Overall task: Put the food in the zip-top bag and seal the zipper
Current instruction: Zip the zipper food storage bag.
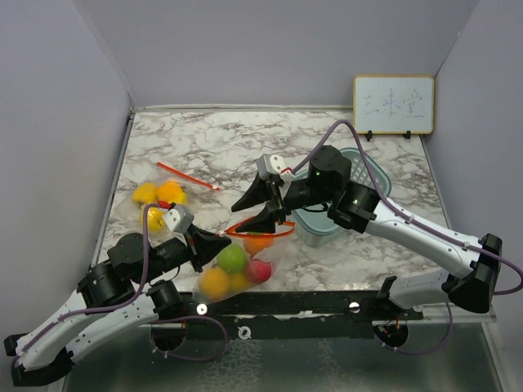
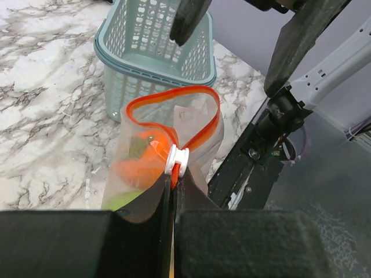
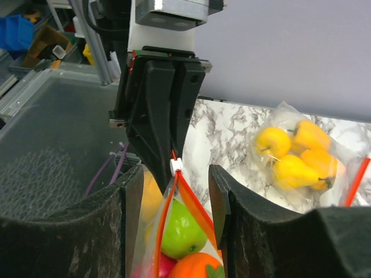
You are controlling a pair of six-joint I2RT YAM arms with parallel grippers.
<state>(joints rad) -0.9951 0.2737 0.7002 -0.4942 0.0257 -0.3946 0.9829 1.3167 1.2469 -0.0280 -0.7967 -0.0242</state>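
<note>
Top external: two zip-top bags, one basket.

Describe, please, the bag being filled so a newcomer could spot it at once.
On the marble table, look at the middle of the near edge. The bag there has its orange zipper gaping, pinched by the left pincer; the other bag, back left, lies unheld.

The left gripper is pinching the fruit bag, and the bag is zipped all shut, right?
Not quite. The left gripper does pinch the bag of fruit, but the bag is open: its orange zipper gapes in a loop, as the left wrist view shows.
</note>
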